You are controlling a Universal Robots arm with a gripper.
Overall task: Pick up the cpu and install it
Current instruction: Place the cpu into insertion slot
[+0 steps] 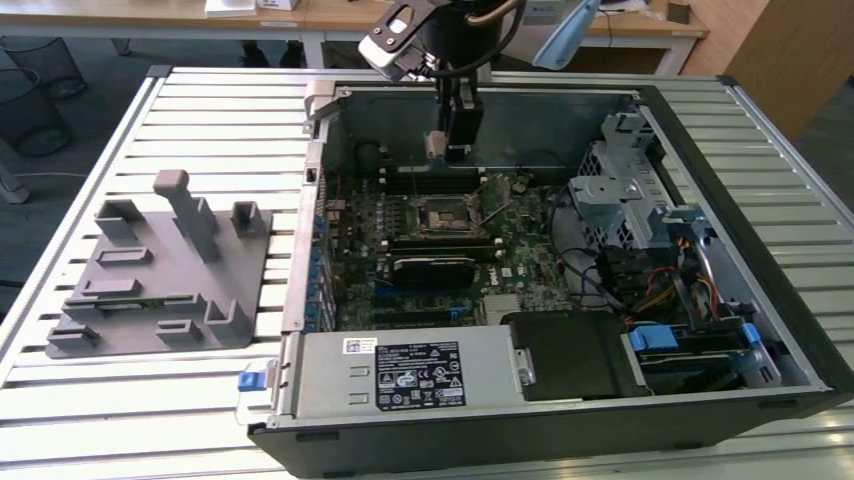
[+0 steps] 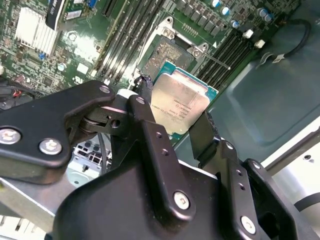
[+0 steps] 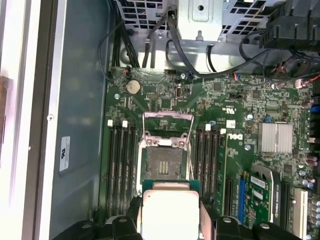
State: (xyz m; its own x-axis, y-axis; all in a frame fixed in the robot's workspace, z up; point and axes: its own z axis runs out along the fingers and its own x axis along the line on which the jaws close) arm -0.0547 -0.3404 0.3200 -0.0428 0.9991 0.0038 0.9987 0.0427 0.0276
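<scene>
Your hand hangs inside the open computer case, its fingers clamped on two opposite edges of the cpu. In the exterior view the hand sits at twelve o'clock from the motherboard's socket, above the board and apart from it.

In both wrist views the cpu is clear of the board, silvery lid facing the camera, green rim showing along one edge. The first wrist view shows the cpu between the black fingers of the hand, with the socket just beyond it. The socket is bare, its metal frame swung open, and banks of memory slots flank it on both sides.

In the exterior view the grey holder tray lies on the slatted surface at nine o'clock from the case, well apart from the hand. The motherboard fills the case floor, and a metal drive cage stands at three o'clock from the socket.
</scene>
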